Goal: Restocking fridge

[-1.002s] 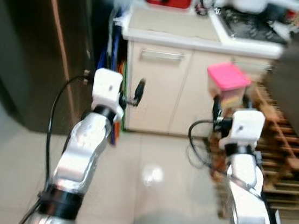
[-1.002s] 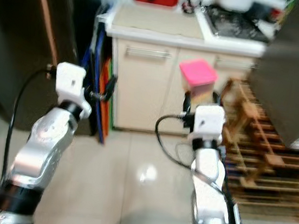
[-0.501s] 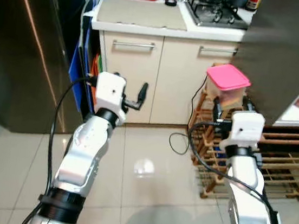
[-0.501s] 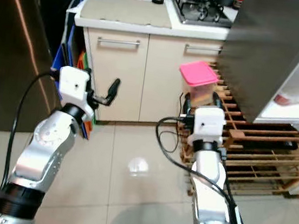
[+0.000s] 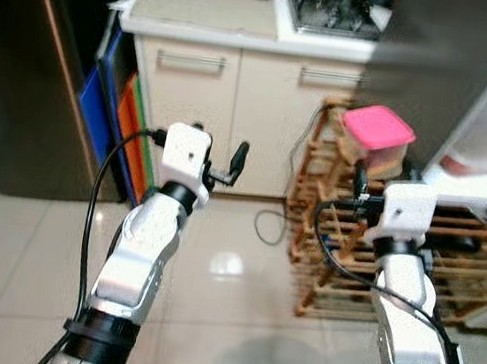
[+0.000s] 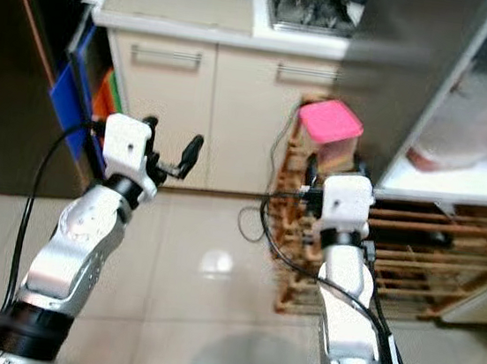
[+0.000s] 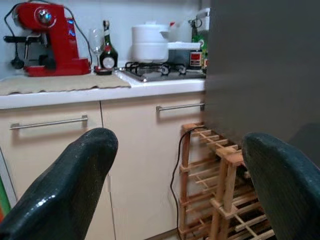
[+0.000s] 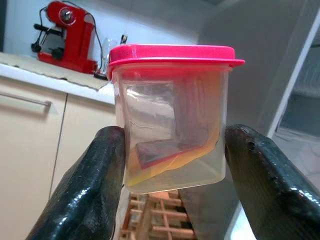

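Observation:
My right gripper [image 5: 374,173] is shut on a clear plastic container [image 5: 375,138] with a pink lid, holding it upright. In the right wrist view the container [image 8: 172,115] sits between both black fingers [image 8: 95,180] and has dark and yellow contents. The open fridge is at the right, with its dark grey side wall standing just behind the container and a white shelf [image 5: 483,183] beyond it. My left gripper [image 5: 220,157] is open with nothing in it, raised in front of the cream cabinets [image 5: 236,101].
A low wooden rack [image 5: 341,256] with a black cable stands below the container. A counter with a gas hob [image 7: 160,67], a white pot and a red coffee machine [image 7: 47,40] is ahead. A dark steel appliance [image 5: 26,67] and blue and orange boards [image 5: 100,120] are at the left.
The whole picture has shifted, so the camera moved: the fridge shelf and the rack come further into view at the right. Both arms have moved too, and the container stays gripped.

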Tool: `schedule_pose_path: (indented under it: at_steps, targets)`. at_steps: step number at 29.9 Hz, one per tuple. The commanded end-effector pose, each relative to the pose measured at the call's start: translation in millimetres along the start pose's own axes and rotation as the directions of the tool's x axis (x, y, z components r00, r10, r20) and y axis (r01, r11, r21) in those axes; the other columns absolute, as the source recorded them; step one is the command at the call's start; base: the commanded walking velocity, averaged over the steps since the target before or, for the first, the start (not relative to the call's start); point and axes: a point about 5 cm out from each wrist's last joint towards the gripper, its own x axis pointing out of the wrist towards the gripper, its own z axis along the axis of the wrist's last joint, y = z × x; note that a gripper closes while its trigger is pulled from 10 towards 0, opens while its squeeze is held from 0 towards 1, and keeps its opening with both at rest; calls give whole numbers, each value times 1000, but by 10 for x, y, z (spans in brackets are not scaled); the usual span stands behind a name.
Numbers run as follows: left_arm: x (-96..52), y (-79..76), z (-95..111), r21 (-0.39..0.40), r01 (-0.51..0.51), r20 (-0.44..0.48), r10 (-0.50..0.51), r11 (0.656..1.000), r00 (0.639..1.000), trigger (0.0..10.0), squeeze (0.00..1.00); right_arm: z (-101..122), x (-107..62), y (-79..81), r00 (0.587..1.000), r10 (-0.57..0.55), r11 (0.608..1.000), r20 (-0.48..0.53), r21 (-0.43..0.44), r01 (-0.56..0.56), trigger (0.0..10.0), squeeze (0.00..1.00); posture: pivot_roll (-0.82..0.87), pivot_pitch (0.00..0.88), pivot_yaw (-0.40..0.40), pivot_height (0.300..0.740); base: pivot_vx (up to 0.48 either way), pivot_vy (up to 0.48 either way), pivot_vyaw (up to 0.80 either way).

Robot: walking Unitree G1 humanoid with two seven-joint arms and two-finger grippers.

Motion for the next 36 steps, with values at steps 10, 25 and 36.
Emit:
schedule_pose_path:
  at_steps: [10, 25, 36]
  targets:
    - [15, 85, -17, 38, -31, -11, 32, 999, 999, 10000, 0, -1, 36, 54, 1000, 17, 1000, 6, 24, -17, 0, 0, -69, 0, -5, 740, 0, -470, 0]
    - [-53, 173, -241, 5, -101, -97, 101, 995, 990, 10000, 0, -179, -25, 159, 984, 116, 959, -136, 274, -75, 0, 0, -68, 0, -7, 740, 0, -465, 0]
    - [-366, 401, -634, -66, -233, -275, 207, 970, 939, 10000, 0, -486, -248, -44, 948, 151, 932, -281, 359, -42, 0, 0, -57, 0, -5, 740, 0, -462, 0]
